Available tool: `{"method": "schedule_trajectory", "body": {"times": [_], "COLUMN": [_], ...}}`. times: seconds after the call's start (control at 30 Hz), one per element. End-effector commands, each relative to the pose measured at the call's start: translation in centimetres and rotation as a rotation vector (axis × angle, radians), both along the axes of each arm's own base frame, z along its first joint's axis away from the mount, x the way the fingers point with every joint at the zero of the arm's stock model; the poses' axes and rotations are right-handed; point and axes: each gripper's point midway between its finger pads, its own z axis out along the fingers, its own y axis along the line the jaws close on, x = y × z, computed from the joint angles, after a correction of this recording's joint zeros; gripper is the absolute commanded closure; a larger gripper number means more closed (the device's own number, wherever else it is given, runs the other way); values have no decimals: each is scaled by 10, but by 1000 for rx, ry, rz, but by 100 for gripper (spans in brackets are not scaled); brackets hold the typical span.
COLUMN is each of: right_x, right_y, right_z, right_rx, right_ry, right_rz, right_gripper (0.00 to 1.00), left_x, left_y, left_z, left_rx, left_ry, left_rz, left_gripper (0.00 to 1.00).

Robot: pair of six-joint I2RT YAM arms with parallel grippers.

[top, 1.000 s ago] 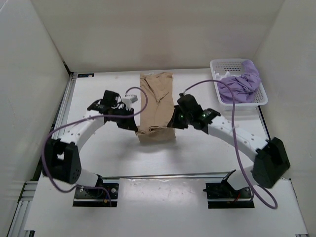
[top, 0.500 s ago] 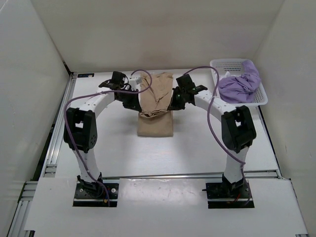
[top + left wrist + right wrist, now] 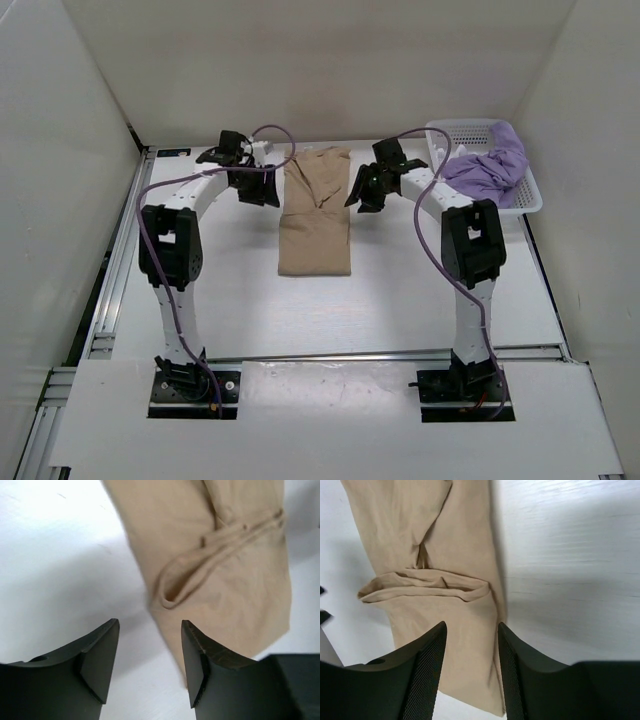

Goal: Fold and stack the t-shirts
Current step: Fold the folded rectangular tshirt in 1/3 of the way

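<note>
The tan t-shirt [image 3: 315,225] lies flat as a long folded strip in the middle of the table, with one end doubled back over it [image 3: 220,545] [image 3: 425,587]. My left gripper [image 3: 264,192] [image 3: 150,662] hangs open just off the strip's left edge, with bare table between its fingers. My right gripper [image 3: 361,195] [image 3: 471,670] hangs open over the strip's right edge, gripping nothing. The lavender t-shirt [image 3: 488,170] sits bunched in the basket, and a bit of white cloth [image 3: 455,153] shows beside it.
The white perforated basket [image 3: 530,203] stands at the far right corner. White walls close off the back and both sides. A metal rail [image 3: 130,230] runs along the table's left edge. Both arms reach far out, their purple cables looping above them.
Both grippers carried the tan shirt's near end away from me, laid it over the rest, let go and opened. They now hang on either side of the strip.
</note>
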Motion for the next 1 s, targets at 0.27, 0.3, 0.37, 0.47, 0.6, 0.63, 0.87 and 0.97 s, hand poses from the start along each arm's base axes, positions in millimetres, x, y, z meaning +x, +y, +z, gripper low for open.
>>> {"method": "schedule_trajectory", "body": {"times": [0.27, 0.3, 0.37, 0.47, 0.6, 0.63, 0.87, 0.97], "right_x": [-94, -112, -129, -146, -159, -162, -165, -164], "right_y": [0, -1, 4, 3, 5, 4, 5, 3], "right_z": [32, 18, 11, -1, -18, -22, -30, -34], "right_rx": [64, 49, 42, 26, 24, 26, 47, 36], "right_ry": [38, 79, 94, 119, 148, 154, 165, 171], "right_rz": [159, 175, 203, 210, 209, 201, 182, 177], "right_gripper": [40, 40, 39, 39, 39, 40, 42, 44], "left_x": [-57, -77, -111, -136, -145, -145, -148, -149], "left_y": [-2, -9, -10, -20, -26, -26, -33, -36], "left_z": [51, 42, 23, 7, -5, -5, -18, -24], "left_rx": [107, 81, 92, 108, 119, 119, 90, 75], "left_ry": [28, 102, 181, 179, 174, 174, 216, 234], "left_rz": [-26, -60, -88, -135, -162, -162, -180, -188], "left_gripper": [34, 34, 30, 27, 26, 26, 30, 35]}}
